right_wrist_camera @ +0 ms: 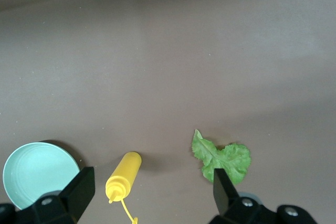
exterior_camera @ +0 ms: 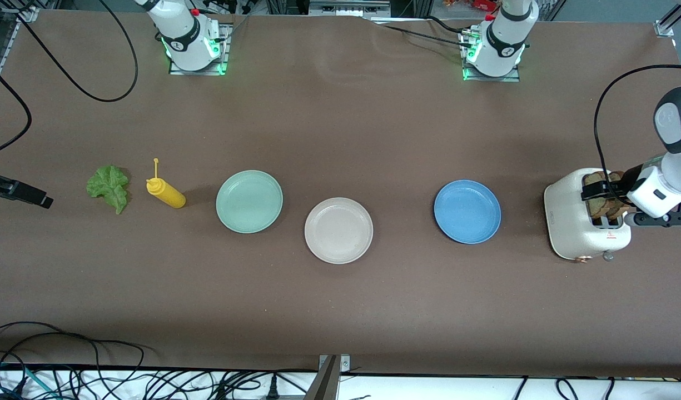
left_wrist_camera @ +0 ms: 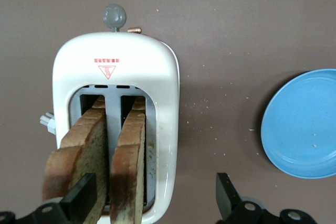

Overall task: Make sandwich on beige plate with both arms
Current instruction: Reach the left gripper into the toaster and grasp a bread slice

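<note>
**Both grippers open and empty: left over the toaster, right at the lettuce end**

The left gripper (left_wrist_camera: 152, 200) hangs over the white toaster (exterior_camera: 587, 219), which stands at the left arm's end of the table. Its 2 black fingers (left_wrist_camera: 80, 196) are spread wide and hold nothing. In the left wrist view one finger sits just beside the outer bread slice (left_wrist_camera: 79, 150), and the second bread slice (left_wrist_camera: 128, 163) stands in the gap between the fingers; whether any finger touches bread cannot be told. Both slices stand upright in the toaster's 2 slots, brown crusts up.

The right gripper (right_wrist_camera: 149, 192) is at the right arm's end of the table, fingers (right_wrist_camera: 79, 190) wide apart and empty. In its wrist view the yellow mustard bottle (right_wrist_camera: 123, 174) stands between the fingers' line of sight, with the lettuce leaf (right_wrist_camera: 223, 161) just beside one finger and the mint-green plate (right_wrist_camera: 37, 174) by the other.

On the table the lettuce leaf (exterior_camera: 109, 186) lies flat nearest the right arm's end, then the mustard bottle (exterior_camera: 165, 191) standing upright, then the mint-green plate (exterior_camera: 249, 201). The beige plate (exterior_camera: 338, 230) sits at the middle of the table, bare, a little nearer to the front camera than its neighbours and well apart from both grippers. The blue plate (exterior_camera: 467, 211) lies between it and the toaster.
</note>
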Tool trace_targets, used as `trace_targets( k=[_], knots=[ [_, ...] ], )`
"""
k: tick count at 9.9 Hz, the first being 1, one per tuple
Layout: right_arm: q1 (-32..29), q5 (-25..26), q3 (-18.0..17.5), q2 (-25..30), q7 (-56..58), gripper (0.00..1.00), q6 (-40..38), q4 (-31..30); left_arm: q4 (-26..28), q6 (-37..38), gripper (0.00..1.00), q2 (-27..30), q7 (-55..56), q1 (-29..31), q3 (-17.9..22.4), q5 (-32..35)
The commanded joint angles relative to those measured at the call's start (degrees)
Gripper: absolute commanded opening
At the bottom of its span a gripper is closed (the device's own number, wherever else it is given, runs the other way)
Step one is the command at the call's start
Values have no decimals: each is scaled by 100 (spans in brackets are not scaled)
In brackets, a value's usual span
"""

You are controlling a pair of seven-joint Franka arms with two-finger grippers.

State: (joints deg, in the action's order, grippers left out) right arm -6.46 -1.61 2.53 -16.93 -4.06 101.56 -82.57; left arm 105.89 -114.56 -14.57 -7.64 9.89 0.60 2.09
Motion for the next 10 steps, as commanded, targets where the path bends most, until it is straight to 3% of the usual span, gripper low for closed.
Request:
trace_targets(
  k=[1, 2, 3, 4, 5, 8, 10],
  knots=[
    [-13, 20, -15, 67, 28, 100, 65, -102, 616, -409, 100, 375, -141, 100, -60, 46],
    [-31, 20, -15, 67, 46, 100, 65, -102, 713, -436, 100, 402, -141, 153, -60, 46],
    [-31, 20, -15, 67, 46, 100, 65, -102, 775, -436, 75, 402, -167, 197, -60, 46],
    [-31, 20, -15, 67, 55, 100, 65, -102, 802, -427, 29, 393, -515, 215, -60, 46],
    [-31, 20, -15, 67, 46, 100, 74, -93, 802, -427, 0, 358, -641, 285, -60, 46],
    [-48, 20, -7, 67, 72, 100, 66, -110, 689, -357, 0, 340, -940, 303, -51, 55],
    [-48, 12, 2, 67, 178, 100, 65, -110, 330, -121, 0, 349, -1282, 303, -60, 90]
  ],
)
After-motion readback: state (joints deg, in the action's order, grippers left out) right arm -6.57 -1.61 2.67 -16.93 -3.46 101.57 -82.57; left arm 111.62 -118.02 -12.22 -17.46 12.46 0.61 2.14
